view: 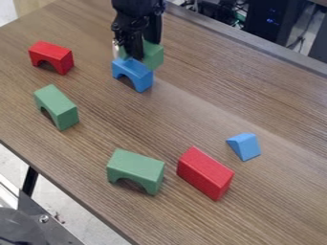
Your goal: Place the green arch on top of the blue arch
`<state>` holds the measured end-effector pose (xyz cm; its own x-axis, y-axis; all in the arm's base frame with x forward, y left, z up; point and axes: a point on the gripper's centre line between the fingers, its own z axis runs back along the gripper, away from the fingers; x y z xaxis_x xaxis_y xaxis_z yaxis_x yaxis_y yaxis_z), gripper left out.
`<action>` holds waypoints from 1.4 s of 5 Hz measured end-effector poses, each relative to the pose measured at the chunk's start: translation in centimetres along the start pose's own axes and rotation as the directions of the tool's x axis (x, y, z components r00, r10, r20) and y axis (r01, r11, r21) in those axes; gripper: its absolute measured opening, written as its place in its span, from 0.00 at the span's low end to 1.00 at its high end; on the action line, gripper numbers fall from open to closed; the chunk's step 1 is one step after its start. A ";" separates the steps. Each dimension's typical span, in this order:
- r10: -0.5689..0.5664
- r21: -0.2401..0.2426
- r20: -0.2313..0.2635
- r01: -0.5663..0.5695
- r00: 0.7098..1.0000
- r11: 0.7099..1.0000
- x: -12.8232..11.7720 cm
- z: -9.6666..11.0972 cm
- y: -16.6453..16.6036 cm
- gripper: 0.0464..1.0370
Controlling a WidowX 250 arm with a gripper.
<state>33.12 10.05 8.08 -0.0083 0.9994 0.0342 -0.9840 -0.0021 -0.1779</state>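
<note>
Camera view: gripper [135, 51] half-hides green block [153, 56], perhaps arched

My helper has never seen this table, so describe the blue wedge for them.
On the brown wooden table, find the long red block toward the bottom of the view. The small blue wedge lies just to its right. Unlike the blue arch, it has a slanted side and no curved cutout.

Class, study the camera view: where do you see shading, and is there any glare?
In the camera view, dark shading sits beneath the blue arch and red arch; a soft, pale sheen crosses the wooden table, with no harsh glare on either arch.
</note>
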 end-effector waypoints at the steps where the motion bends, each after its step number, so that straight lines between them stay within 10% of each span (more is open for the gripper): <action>1: -0.006 0.003 0.003 0.006 1.000 1.000 0.1 -0.1 0.0 0.51; 7: 0.003 0.010 0.011 -0.003 1.000 1.000 1.0 -0.5 0.0 0.51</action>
<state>33.21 11.03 7.61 -0.0134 0.9989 0.0447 -0.9857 -0.0056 -0.1685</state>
